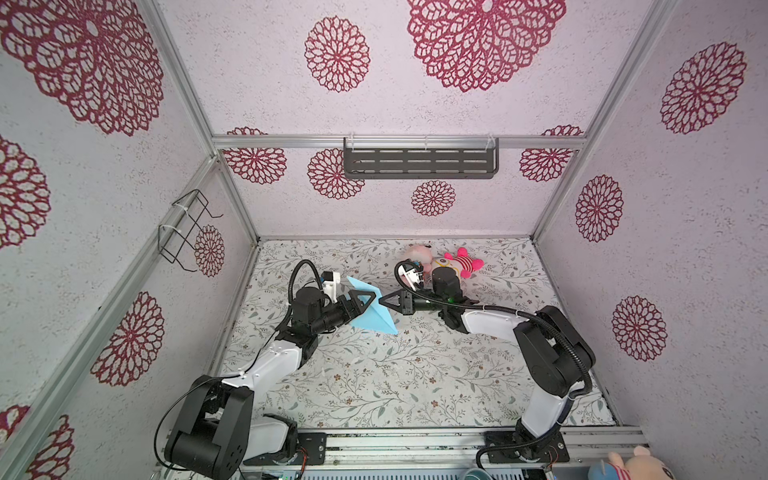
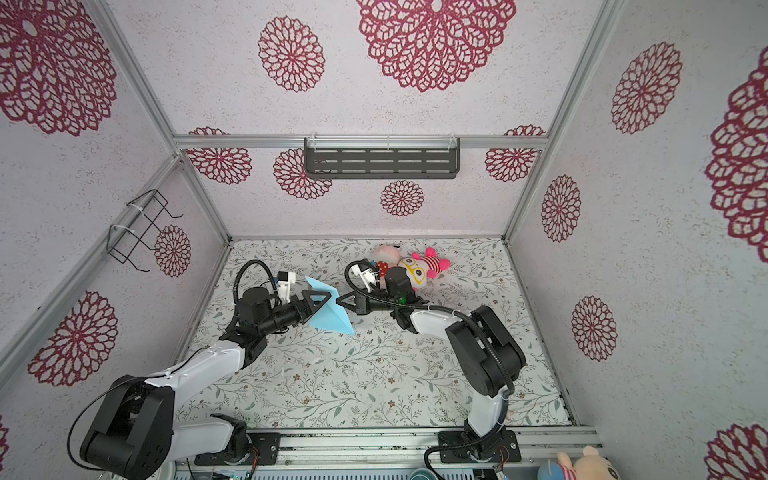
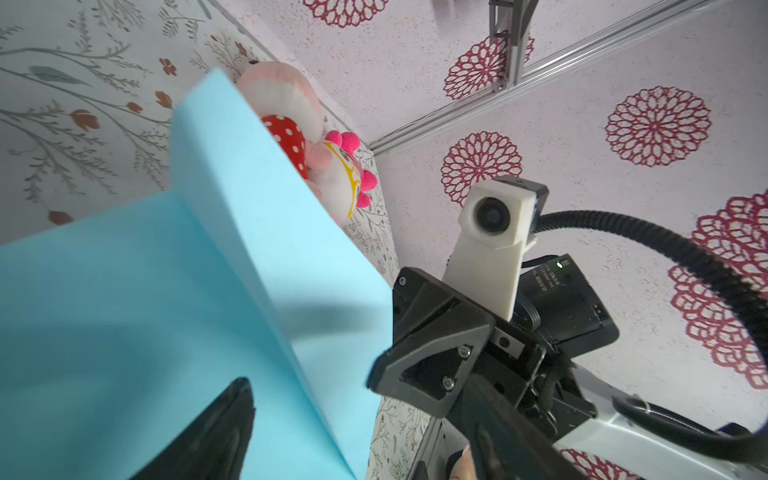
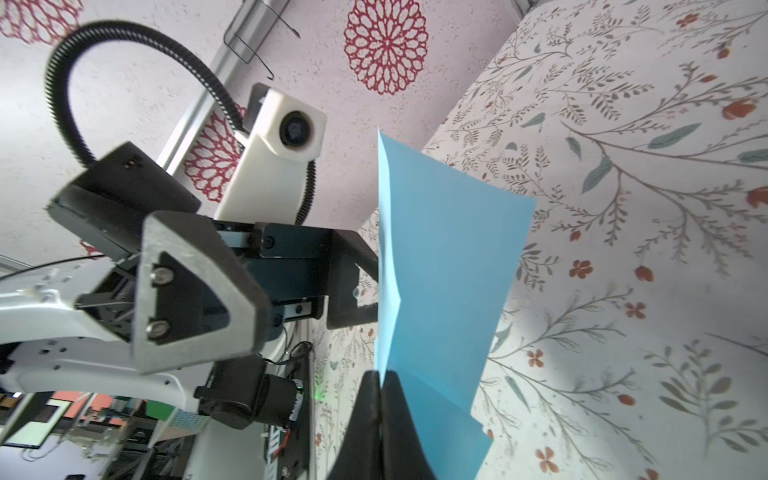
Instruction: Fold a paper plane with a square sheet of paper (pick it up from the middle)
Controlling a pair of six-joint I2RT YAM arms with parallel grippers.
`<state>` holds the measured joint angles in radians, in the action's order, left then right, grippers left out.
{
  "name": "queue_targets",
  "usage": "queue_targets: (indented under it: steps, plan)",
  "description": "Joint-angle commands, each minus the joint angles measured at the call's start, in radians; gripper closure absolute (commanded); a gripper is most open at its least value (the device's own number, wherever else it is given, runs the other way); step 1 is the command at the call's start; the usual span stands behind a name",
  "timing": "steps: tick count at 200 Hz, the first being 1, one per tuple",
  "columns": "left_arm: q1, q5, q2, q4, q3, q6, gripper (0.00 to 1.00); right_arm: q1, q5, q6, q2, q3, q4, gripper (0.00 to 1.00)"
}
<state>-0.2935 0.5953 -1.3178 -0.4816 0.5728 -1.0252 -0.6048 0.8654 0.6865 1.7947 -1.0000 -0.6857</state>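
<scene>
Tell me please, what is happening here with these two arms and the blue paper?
Two robot arms are working on a light-blue sheet of paper, which is held up above the floral table between them. The right end effector is shut on the sheet, which already shows a crease. The left end effector stands open next to the paper and is not gripping it. There is no plane shape yet. Two plush toys lie at the back of the table, untouched.

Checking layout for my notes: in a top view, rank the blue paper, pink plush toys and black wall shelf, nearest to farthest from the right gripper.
1. Blue paper: pinched in the right gripper.
2. Plush toys: lying beyond it, to the right.
3. Black shelf: mounted high, far back.
</scene>
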Motion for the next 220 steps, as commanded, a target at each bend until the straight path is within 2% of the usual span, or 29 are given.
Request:
queue_targets:
  steps: [1,33,48,106,220]
  plan:
    - [-0.002,0.033,-0.018,-0.157,-0.013,-0.022,0.28,-0.003,0.061,0.154,-0.044,0.011,-0.168,0.93]
    - [-0.003,0.043,-0.042,-0.204,-0.016,-0.018,0.48,-0.003,0.074,0.240,-0.034,0.022,-0.250,0.93]
    - [-0.002,0.043,-0.053,-0.209,-0.017,-0.019,0.52,-0.003,0.072,0.252,-0.031,0.023,-0.254,0.93]
    - [-0.002,0.058,-0.068,-0.243,-0.027,-0.020,0.62,0.001,0.060,0.280,-0.023,0.021,-0.261,0.92]
    - [0.015,0.101,-0.092,-0.438,-0.070,-0.042,0.74,0.007,0.045,0.332,-0.005,0.021,-0.288,0.91]
